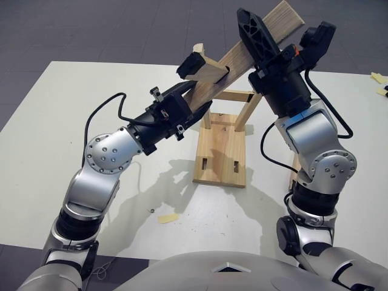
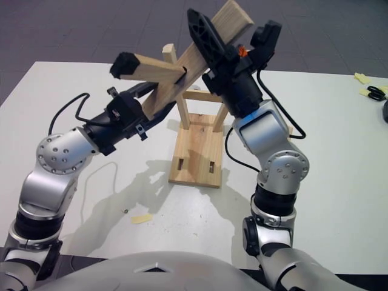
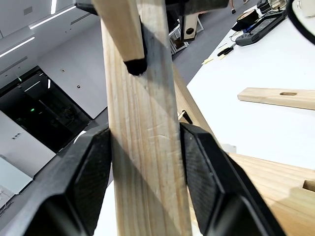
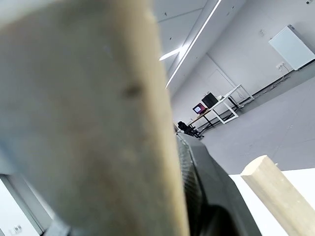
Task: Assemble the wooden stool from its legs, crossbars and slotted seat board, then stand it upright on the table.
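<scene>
A long wooden leg (image 1: pixel 242 57) hangs slanted in the air over the table, with a short crossbar (image 1: pixel 212 70) stuck through it near its lower half. The crossbar's free end carries a dark tip. My left gripper (image 1: pixel 199 108) is shut on the leg's lower end, its black fingers (image 3: pixel 93 172) pressing both narrow edges. My right gripper (image 1: pixel 267 43) is shut on the leg's upper part, one long black finger lying across it. Below, the slotted seat board (image 1: pixel 221 159) lies flat, with two legs and a crossbar (image 1: pixel 233 96) standing at its far end.
Another wooden leg (image 3: pixel 278 97) with a slot lies on the white table (image 1: pixel 73 121) to the right, mostly behind my right arm. A scrap of tape (image 1: pixel 168 217) lies near the front edge. Scissors (image 2: pixel 376 92) and more tape sit at the far right.
</scene>
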Controlling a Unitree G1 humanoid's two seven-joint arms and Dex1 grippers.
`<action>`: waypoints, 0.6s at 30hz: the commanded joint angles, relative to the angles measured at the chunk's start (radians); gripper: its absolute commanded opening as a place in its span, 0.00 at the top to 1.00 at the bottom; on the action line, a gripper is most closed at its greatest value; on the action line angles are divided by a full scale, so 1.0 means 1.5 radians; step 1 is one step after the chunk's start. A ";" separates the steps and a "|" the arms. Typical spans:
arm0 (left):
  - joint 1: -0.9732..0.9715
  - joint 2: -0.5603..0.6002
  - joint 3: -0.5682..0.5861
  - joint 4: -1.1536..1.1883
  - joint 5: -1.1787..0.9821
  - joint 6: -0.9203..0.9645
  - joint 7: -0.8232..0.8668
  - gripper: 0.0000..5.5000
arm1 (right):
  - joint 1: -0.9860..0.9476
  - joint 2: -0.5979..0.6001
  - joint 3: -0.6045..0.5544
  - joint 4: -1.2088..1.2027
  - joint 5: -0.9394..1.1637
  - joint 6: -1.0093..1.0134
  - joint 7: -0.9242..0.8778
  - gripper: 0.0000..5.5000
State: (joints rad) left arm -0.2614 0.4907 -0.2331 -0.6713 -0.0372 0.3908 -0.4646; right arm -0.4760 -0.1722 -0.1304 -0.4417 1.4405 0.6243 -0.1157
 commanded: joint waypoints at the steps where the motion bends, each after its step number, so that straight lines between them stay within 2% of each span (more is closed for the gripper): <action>1: 0.011 -0.014 -0.021 -0.012 0.042 -0.005 0.024 0.62 | -0.033 -0.026 0.001 0.028 0.000 0.022 0.025 0.77; 3: 0.017 -0.017 -0.028 -0.016 0.050 0.000 0.026 0.62 | -0.039 -0.040 -0.003 0.041 -0.011 0.025 0.036 0.78; 4: 0.021 -0.018 -0.030 -0.019 0.052 0.005 0.028 0.55 | -0.039 -0.046 -0.005 0.046 -0.017 0.027 0.042 0.78; 7: 0.030 -0.032 -0.023 -0.031 0.038 0.033 0.029 0.47 | -0.035 -0.059 -0.016 0.054 -0.048 0.021 0.047 0.82; 13: 0.073 -0.012 0.023 -0.114 -0.124 0.178 -0.050 0.30 | -0.018 -0.075 -0.048 0.065 -0.114 -0.001 0.046 0.82; 15: 0.091 -0.007 0.085 -0.163 -0.233 0.252 -0.074 0.25 | -0.014 -0.084 -0.065 0.074 -0.125 0.000 0.046 0.82; 18: 0.085 -0.003 0.237 -0.171 -0.387 0.327 -0.069 0.15 | 0.029 -0.123 -0.114 0.085 -0.096 0.028 0.051 0.82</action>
State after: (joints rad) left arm -0.1239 0.4668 -0.0451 -0.9206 -0.4804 0.7993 -0.5743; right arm -0.4868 -0.3034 -0.2350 -0.3305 1.2577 0.6313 -0.0430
